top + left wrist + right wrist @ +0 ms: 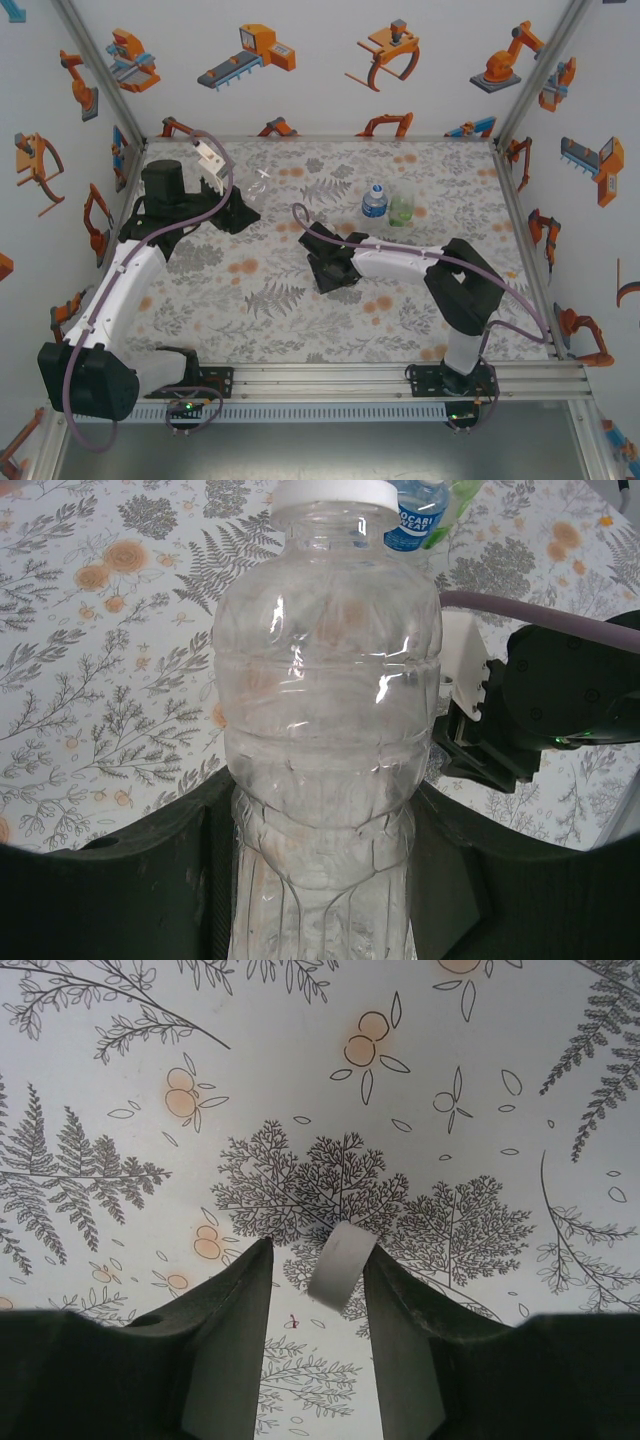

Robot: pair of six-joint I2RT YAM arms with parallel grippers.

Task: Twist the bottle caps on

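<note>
1. The overhead view gives us the whole layout. The left end effector (238,205) reaches to the far left of the flower-patterned surface (270,310), and the right end effector (322,268) sits near the middle. The blue-label bottle (374,203) and the green bottle (401,208) stand upright just beside each other further back, apart from both end effectors.
2. From overhead the clear bottle (325,710) is little more than a glint. The left wrist view shows it plainly, with a white top cap (335,492) on its neck.
3. The right wrist view shows a small white loose cap (340,1265) close up against the leaf print.
4. The upper frame edge cuts off the top cap, and we cannot tell how far it is screwed on. The clear bottle's base runs out of the picture below. In the overhead view the right end effector's own black body hides its fingertips.
5. The left end effector is clenched on the clear bottle, one dark finger on each side of its lower body.
6. The right end effector is released, with its fingers standing apart. The loose cap lies between them, tilted on edge. It touches the finger on the picture's right and leaves a clear gap to the other. We cannot tell whether it rests on the surface.
</note>
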